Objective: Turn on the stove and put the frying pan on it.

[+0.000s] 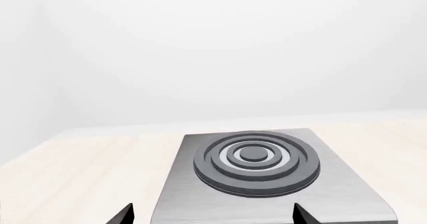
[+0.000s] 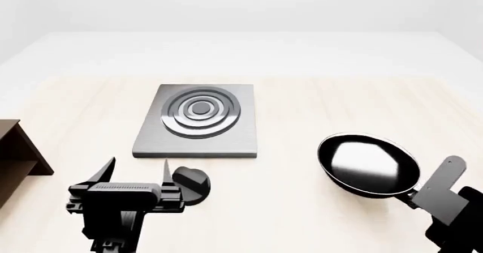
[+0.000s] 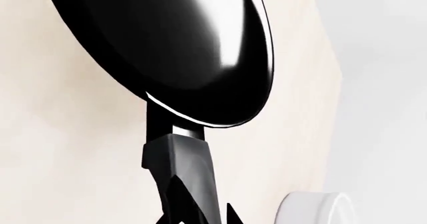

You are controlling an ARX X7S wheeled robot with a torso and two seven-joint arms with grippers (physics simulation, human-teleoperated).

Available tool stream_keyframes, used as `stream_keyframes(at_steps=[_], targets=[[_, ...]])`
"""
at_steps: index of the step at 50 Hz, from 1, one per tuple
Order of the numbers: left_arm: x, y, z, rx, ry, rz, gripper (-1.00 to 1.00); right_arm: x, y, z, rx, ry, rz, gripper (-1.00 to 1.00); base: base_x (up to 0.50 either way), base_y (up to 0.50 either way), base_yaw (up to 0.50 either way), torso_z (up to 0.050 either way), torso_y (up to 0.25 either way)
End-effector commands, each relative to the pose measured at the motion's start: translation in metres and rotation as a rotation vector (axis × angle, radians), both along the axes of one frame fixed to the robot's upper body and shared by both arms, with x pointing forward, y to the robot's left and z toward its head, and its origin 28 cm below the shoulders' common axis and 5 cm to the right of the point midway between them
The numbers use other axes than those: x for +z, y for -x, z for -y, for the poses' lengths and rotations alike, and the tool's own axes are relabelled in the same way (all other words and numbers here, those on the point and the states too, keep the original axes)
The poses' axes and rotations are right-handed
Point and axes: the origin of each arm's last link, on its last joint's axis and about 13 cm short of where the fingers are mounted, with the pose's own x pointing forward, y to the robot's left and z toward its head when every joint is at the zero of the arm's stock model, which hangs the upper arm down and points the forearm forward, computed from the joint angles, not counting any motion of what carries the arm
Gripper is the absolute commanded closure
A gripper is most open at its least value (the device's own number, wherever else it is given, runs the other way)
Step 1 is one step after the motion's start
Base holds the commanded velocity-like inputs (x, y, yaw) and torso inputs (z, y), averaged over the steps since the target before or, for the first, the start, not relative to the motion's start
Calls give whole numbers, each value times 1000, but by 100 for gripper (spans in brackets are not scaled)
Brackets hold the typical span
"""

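Note:
The stove point(image 2: 198, 120), a grey square plate with burner rings, lies on the pale wooden table; the left wrist view shows the stove point(image 1: 267, 206) just ahead. Its black knob point(image 2: 190, 184) sits apart in front of it. My left gripper point(image 2: 136, 171) hovers open just left of the knob, nothing between its fingers point(image 1: 303, 215). The frying pan point(image 2: 368, 165), black with a shiny inside, is at the right. My right gripper point(image 2: 422, 199) is shut on its handle point(image 3: 183, 169), the fingertips point(image 3: 230, 211) flanking it. The pan point(image 3: 173, 48) fills the right wrist view.
A brown wooden shelf point(image 2: 15, 157) stands at the table's left edge. A white round object point(image 3: 313, 209) lies beside the pan handle in the right wrist view. The table's far edge runs behind the stove.

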Motion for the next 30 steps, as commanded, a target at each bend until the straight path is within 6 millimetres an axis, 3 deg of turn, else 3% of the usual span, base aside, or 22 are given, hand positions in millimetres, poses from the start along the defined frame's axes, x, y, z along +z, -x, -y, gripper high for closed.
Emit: stream_keyframes(at_steps=[1, 4, 13, 30], targets=[[0, 0, -1, 2, 1, 0, -100, 48, -14, -4, 32, 64, 245, 100, 0, 0, 0, 0, 0], [-1, 0, -1, 4, 3, -1, -100, 61, -16, -7, 43, 37, 309, 100, 0, 0, 1, 0, 0], [-2, 0, -1, 5, 5, -5, -100, 70, -23, -11, 67, 29, 360, 100, 0, 0, 0, 0, 2], [-3, 1, -2, -3, 31, -1, -100, 87, -64, -38, 145, -52, 506, 100, 0, 0, 0, 0, 1]])
